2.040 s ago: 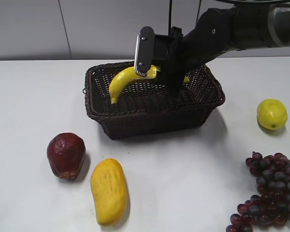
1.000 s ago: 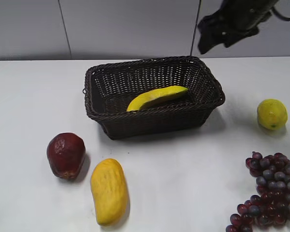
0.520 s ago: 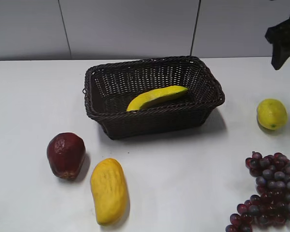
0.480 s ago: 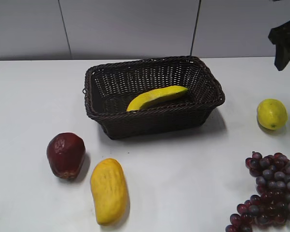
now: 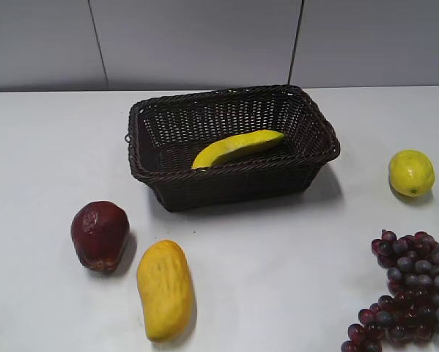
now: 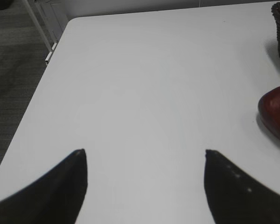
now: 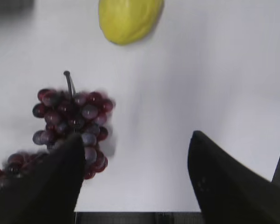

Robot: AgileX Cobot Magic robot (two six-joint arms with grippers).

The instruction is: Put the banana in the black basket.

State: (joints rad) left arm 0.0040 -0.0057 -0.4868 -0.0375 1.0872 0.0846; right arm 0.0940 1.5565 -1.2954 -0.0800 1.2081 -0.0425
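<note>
Banana [image 5: 237, 148] lies inside the black basket [image 5: 234, 183], toward the table's far edge; left gripper [image 6: 144, 156] hangs with fingers spread over bare tabletop near the left edge; right gripper [image 7: 135, 140], fingers likewise apart, hovers beside the grapes [image 7: 69, 121].

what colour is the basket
Dark brown-black woven wicker basket; clearest in the exterior view.

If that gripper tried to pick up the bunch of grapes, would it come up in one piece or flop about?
The grapes would probably sag, since the bunch is many small round berries with only a thin stem showing at one end. Gripped by the berries, it might slip: they look smooth and glossy. Pushed, it would likely drag rather than roll, because it lies spread flat on the table.
</note>
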